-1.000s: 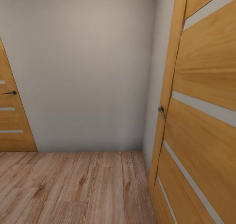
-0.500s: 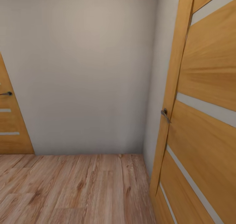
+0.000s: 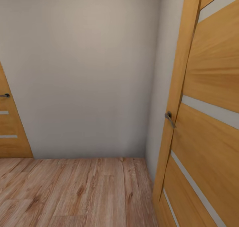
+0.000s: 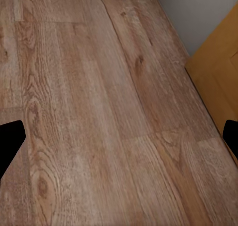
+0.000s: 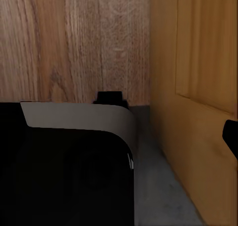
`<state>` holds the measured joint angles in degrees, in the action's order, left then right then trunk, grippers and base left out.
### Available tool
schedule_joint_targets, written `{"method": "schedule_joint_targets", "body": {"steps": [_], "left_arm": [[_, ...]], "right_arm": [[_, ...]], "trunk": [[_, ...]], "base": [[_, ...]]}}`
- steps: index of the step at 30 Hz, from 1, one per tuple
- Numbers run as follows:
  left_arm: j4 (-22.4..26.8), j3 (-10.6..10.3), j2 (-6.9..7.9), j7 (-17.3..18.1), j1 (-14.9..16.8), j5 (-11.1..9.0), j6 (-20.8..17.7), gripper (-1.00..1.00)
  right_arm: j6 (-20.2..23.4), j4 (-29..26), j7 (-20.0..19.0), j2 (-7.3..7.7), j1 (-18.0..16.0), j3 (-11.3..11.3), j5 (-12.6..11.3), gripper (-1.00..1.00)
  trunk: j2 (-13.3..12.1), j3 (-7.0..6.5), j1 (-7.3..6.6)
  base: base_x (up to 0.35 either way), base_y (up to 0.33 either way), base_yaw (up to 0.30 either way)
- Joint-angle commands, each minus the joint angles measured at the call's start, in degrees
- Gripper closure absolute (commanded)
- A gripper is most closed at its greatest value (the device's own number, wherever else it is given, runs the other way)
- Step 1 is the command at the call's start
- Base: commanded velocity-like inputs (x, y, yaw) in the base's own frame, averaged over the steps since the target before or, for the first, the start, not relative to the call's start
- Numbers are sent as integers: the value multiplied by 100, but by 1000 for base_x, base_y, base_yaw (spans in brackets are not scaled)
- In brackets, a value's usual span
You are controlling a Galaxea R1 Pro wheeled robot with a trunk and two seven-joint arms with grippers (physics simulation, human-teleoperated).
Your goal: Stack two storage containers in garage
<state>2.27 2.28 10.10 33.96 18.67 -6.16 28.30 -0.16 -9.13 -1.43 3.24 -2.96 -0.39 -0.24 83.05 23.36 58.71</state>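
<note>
The two storage containers are out of view. I face a hallway corner with a wood-plank floor (image 3: 83,193) and a pale wall (image 3: 83,70). In the left wrist view my left gripper (image 4: 119,141) is open, its black fingertips (image 4: 10,141) far apart over bare planks with nothing between them. In the right wrist view my right gripper (image 5: 119,137) looks open. One black fingertip (image 5: 230,137) shows at the frame edge beside a wooden door, and the other is lost against my dark base (image 5: 64,176).
A tall wooden door (image 3: 205,87) with pale stripes and a metal handle (image 3: 169,117) stands close on the right. Another such door (image 3: 10,134) with a handle (image 3: 5,95) sits at the far left. The wall closes off the way ahead.
The whole head view has shifted: the left door has slid toward the left edge and the right door's handle now sits lower and further right. The camera has moved; nothing else changed.
</note>
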Motion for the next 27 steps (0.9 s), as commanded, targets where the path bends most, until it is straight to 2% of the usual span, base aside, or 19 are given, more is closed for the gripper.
{"method": "schedule_joint_targets", "body": {"steps": [1,27], "left_arm": [[-7,19,1,58,4,-52,-17,-100],[-7,19,1,58,3,-52,-17,-100]], "right_arm": [[-2,-1,-15,1,-3,-5,-2,-100],[-2,-1,-15,1,-3,-5,-2,-100]], "trunk": [[3,6,2],[3,6,2]], "base": [[201,0,0],[45,2,29]]}}
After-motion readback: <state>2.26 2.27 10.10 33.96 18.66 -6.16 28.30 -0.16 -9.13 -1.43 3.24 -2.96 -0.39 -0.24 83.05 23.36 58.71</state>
